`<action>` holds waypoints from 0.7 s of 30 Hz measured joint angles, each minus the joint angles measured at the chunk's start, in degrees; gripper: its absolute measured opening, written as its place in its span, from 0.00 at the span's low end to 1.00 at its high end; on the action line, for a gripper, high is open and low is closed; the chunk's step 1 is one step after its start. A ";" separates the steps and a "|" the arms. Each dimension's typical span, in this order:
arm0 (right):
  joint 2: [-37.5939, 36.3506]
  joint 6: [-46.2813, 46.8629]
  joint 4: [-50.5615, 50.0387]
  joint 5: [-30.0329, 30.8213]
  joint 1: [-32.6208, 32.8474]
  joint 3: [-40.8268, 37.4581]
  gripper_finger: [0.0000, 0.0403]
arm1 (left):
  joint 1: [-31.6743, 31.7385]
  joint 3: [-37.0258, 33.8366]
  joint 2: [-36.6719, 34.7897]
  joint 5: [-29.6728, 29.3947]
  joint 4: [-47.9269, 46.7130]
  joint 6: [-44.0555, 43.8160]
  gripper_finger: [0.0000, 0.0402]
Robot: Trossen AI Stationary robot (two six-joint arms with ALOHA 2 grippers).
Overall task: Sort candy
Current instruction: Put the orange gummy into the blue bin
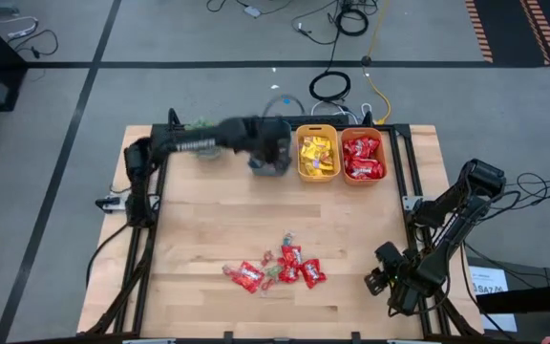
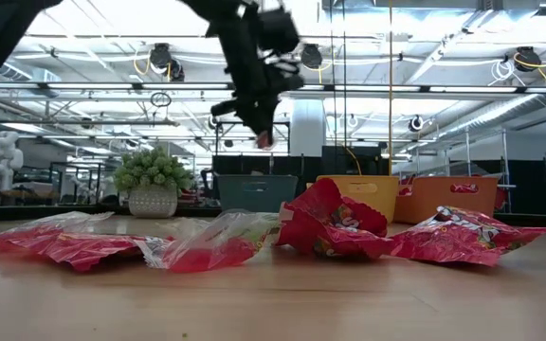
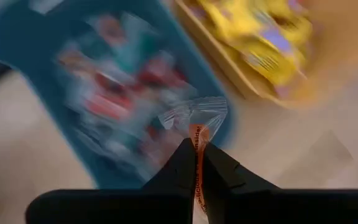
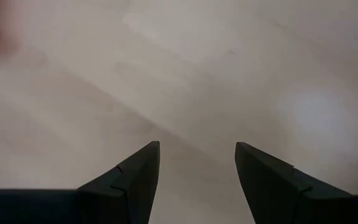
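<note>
Left gripper (image 3: 196, 163) pinched together on a clear-wrapped sweet (image 3: 194, 118), hanging above the teal bin (image 1: 269, 168) | loose red sweets (image 1: 289, 266) heaped on the near table (image 1: 199, 229) | yellow bin (image 1: 317, 156) holds yellow packets, orange bin (image 1: 363, 158) red ones | right gripper (image 4: 197, 171) low over the table's right edge, fingers apart, holding nothing

Both arms are dark, nearly black, built of chunky jointed segments. The left arm (image 1: 208, 141) carries a pale marking along its forearm segment. The right arm (image 1: 452, 215) has a boxy elbow joint. The left hand (image 3: 194, 163) ends in two tapered matte-black fingers. The right hand (image 4: 197, 171) has the same wedge-shaped black fingers (image 4: 135, 177) with faint moulded seams.
</note>
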 joint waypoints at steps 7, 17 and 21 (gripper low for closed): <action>0.00 3.68 -0.87 -0.04 -3.15 0.00 0.50 | 12.11 0.09 0.30 9.57 4.76 10.81 0.05; 0.00 3.48 -2.46 -0.18 -8.45 0.00 0.50 | 17.07 0.10 3.14 17.83 8.28 19.25 0.28; -0.02 3.22 -3.31 -0.35 -9.41 0.00 0.50 | 17.27 0.08 3.12 17.55 8.43 19.56 0.32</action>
